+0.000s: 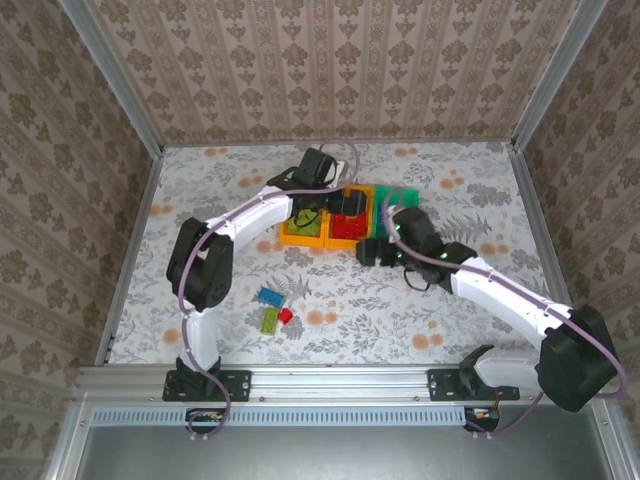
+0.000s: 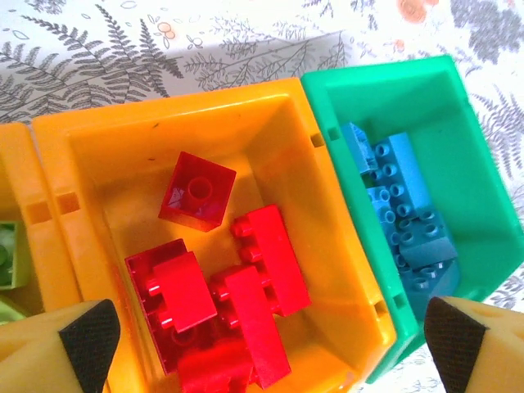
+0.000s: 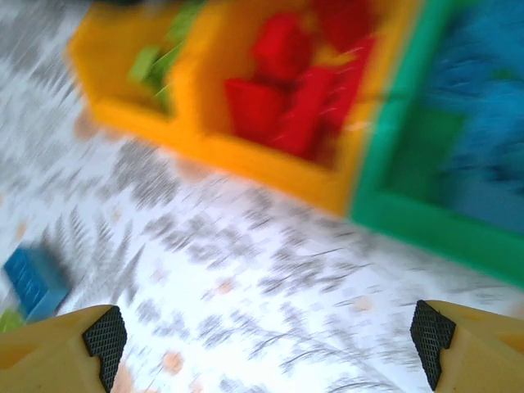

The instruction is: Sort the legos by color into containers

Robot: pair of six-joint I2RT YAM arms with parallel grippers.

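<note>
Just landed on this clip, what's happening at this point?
Two arms are sorting lego bricks by color into three joined bins. The left tool hovers open and empty over the middle orange bin of red bricks; the teal bin holds blue bricks, the other orange bin green ones. The right tool, also open and empty, is over the table near the bins. A blue brick, green brick and red brick lie loose, not yet sorted.

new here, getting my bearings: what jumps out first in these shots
Mid-table, an orange plastic bin holds red studded bricks, and the joined teal-green bin beside it holds blue bricks. The left tool hangs open above the red ones. Three loose bricks lie near the left arm.
</note>
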